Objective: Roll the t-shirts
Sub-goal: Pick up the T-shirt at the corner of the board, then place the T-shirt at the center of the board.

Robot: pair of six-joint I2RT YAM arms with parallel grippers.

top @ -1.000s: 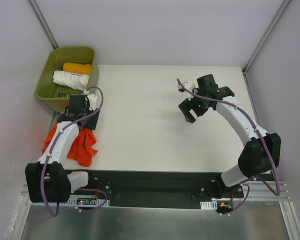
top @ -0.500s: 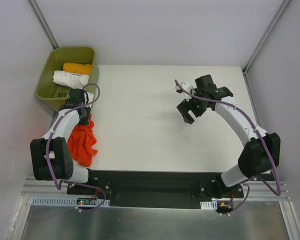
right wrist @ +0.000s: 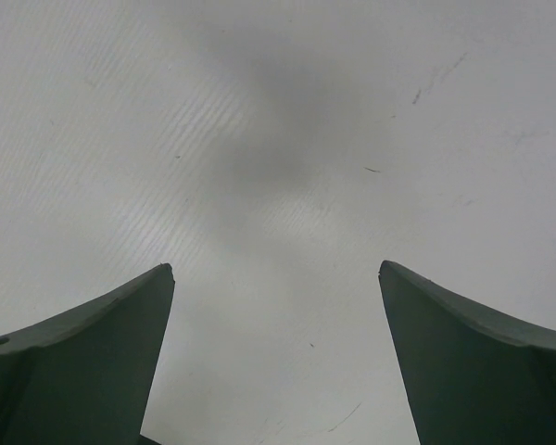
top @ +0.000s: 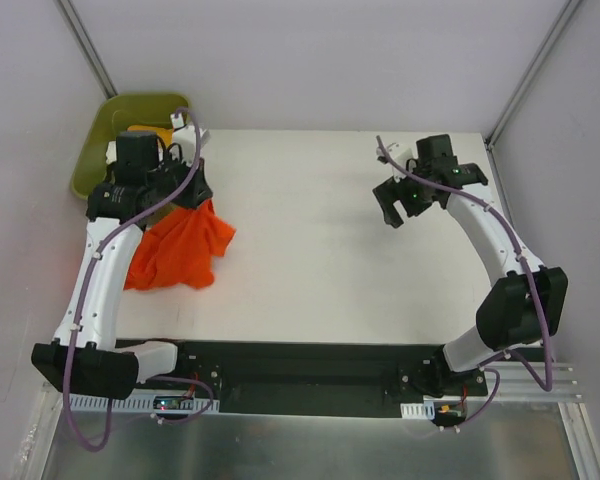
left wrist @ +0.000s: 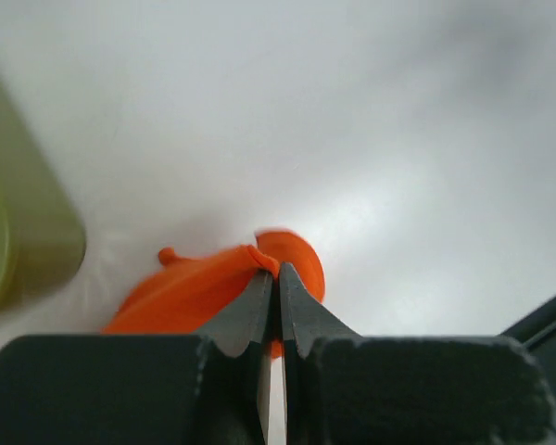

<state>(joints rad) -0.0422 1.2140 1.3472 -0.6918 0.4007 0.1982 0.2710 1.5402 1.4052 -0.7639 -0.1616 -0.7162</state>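
Observation:
A bright red-orange t-shirt [top: 180,250] hangs bunched from my left gripper [top: 198,200] at the table's left side, its lower folds trailing toward the near-left edge. In the left wrist view the left gripper [left wrist: 270,269] is shut on a fold of the t-shirt [left wrist: 195,287], with cloth bulging past the fingertips. My right gripper [top: 392,208] hovers over bare table at the far right. In the right wrist view the right gripper [right wrist: 276,271] stands wide open with only white tabletop between its fingers.
A green basket [top: 92,150] stands on the table's far-left corner, partly hidden by my left arm; its rim shows in the left wrist view as the basket [left wrist: 23,222]. The black base rail [top: 300,365] runs along the near edge.
My left gripper closed on the t-shirt and lifted it up and rightward, toward the far side; the cloth now spreads wider over the table. The right gripper shifted slightly right and farther away, still open.

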